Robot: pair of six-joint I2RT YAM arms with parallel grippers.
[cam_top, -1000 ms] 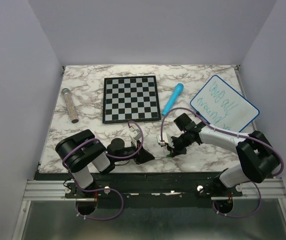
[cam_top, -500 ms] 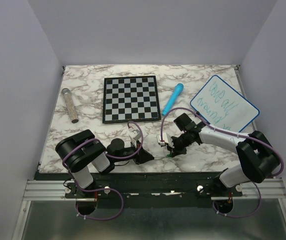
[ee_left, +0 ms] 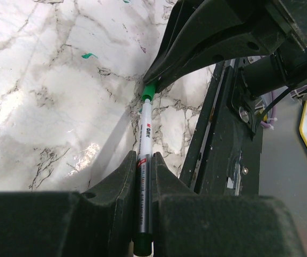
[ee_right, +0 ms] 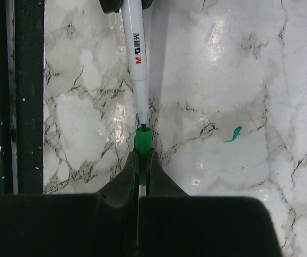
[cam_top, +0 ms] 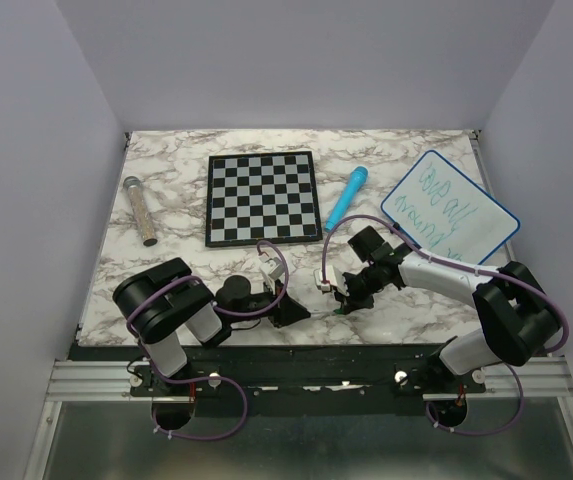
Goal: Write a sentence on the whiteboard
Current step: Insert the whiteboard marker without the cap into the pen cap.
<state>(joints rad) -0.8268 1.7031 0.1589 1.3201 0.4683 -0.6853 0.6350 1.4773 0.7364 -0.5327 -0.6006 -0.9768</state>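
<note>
Whiteboard (cam_top: pixel 450 208), flat, white, thin blue rim and rounded corners, lies tilted well beyond and to the right of my right tool (ee_right: pixel 142 160), with the sentence (cam_top: pixel 436 205) in loopy green rows across it. So I judge the writing done and the step in hand to be capping. My left tool (ee_left: pixel 143 167) is pressed onto the marker (ee_left: pixel 145 144), a slim, smooth white barrel with printed lettering. Straight ahead of it, my right tool pinches the small green cap (ee_right: pixel 143 138), the marker's narrow tip just at the cap's mouth; whether it is seated I cannot tell. To do this well I would hold barrel and cap on one line and push straight along it. The smooth plastic could slip or twist in hard black fingers, so a firm, square pinch matters. Both tools sit low over the glossy, marble-patterned desk (cam_top: pixel 166 270), where a green smear (ee_right: pixel 232 134) lies just beyond my right tool. Farther out lie a blue cylinder (cam_top: pixel 347 196), a checkered board (cam_top: pixel 262 197) and a grey tube (cam_top: pixel 140 209).
</note>
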